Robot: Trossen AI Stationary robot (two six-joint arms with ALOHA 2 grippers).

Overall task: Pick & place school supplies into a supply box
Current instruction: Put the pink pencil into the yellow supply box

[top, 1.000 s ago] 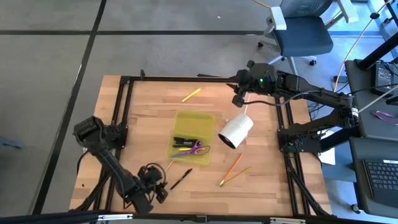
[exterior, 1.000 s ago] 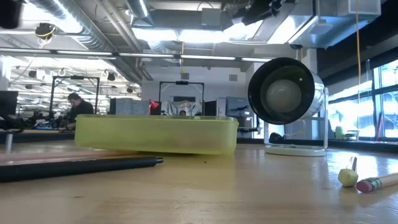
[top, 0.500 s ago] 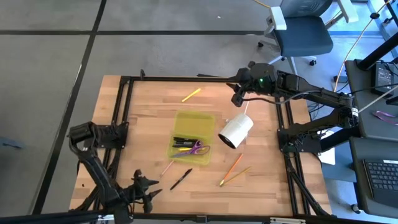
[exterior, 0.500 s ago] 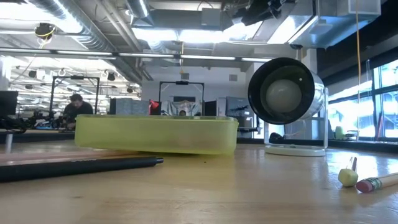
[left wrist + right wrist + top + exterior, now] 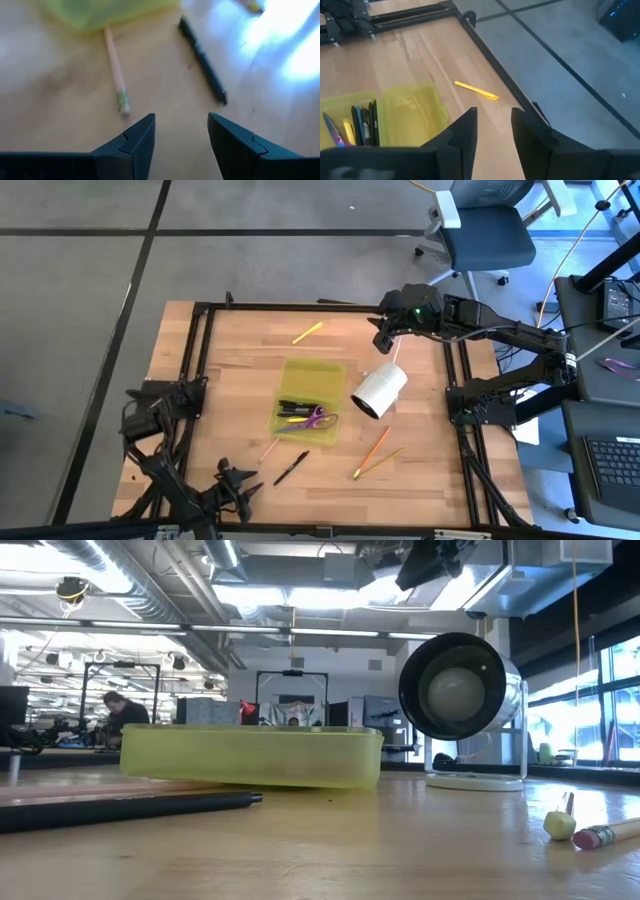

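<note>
Supply box (image 5: 310, 401) lies lengthwise front-to-back — pens (image 5: 293, 412) crosswise inside.

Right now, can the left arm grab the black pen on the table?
Probably yes. The left gripper is open and empty just in front of the black pen, with bare table between and nothing in the way.

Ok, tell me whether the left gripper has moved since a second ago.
Yes. In the high view the left gripper has pulled back from the black pen toward the table's near edge.
</note>
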